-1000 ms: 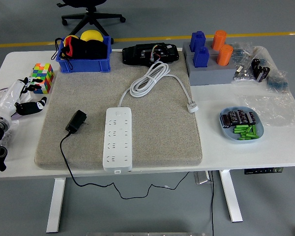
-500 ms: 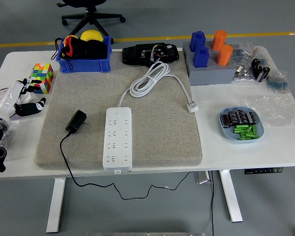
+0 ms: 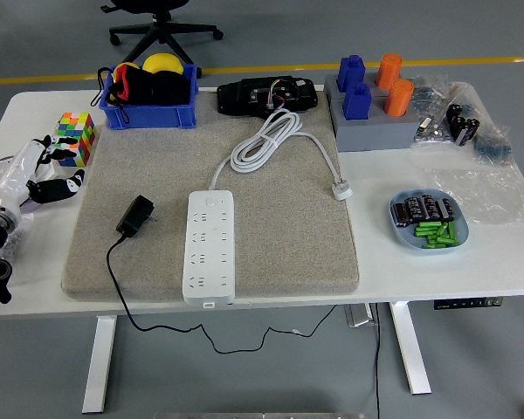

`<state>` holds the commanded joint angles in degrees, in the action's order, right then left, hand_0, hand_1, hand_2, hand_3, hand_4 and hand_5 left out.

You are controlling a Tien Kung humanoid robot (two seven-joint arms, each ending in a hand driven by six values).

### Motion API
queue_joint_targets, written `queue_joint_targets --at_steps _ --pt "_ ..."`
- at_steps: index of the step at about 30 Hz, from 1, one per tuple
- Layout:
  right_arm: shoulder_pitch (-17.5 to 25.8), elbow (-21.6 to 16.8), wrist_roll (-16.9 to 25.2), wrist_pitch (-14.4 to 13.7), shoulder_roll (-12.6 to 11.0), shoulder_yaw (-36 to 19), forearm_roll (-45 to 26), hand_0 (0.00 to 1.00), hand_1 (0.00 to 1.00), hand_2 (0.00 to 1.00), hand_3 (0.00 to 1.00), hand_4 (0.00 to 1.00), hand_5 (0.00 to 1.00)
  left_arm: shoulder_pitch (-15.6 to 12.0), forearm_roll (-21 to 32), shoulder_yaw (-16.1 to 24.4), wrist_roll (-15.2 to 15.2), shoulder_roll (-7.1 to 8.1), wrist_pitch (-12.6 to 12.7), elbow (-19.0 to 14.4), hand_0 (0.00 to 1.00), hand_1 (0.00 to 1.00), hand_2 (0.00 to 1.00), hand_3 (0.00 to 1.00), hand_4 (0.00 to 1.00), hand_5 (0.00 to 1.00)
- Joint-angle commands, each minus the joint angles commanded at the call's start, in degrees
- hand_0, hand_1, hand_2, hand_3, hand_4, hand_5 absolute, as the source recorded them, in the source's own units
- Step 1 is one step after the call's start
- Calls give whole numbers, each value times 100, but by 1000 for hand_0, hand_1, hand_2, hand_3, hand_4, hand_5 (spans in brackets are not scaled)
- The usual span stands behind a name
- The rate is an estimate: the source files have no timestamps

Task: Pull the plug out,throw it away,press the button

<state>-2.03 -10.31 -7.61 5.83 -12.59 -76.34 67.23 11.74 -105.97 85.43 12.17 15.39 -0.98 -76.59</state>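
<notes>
Black and boxy, the plastic plug adapter (image 3: 135,215) lies unplugged on the coarse grey felt mat (image 3: 279,236), just left of the long white plastic power strip (image 3: 210,246), its thin black cord (image 3: 157,327) trailing off the counter's near edge and drooping below. The strip lies lengthwise with rows of sockets on its glossy face, and its thick white cable (image 3: 266,140) coils in loose loops toward the mat's far edge, ending in a white plug (image 3: 341,188) at the mat's right side. The left robot hand (image 3: 48,175), white with dark fingertips, hovers over the white counter (image 3: 506,244) left of the mat, fingers loosely spread and holding nothing, near a multicoloured puzzle cube (image 3: 76,138). Farther back stand a blue plastic bin (image 3: 148,112) of yellow and dark items, a black device (image 3: 266,94), and a grey block (image 3: 375,131) carrying blue and orange pegs. At right sits a pale blue dish (image 3: 402,234) of green and dark batteries.
</notes>
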Motion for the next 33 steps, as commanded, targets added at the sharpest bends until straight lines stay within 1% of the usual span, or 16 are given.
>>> queue_joint_targets --at_steps 33 --pt "-12 0 0 2 -42 107 -29 809 681 664 674 779 670 -4 -2 5 -14 -3 -31 -2 778 759 698 779 610 2"
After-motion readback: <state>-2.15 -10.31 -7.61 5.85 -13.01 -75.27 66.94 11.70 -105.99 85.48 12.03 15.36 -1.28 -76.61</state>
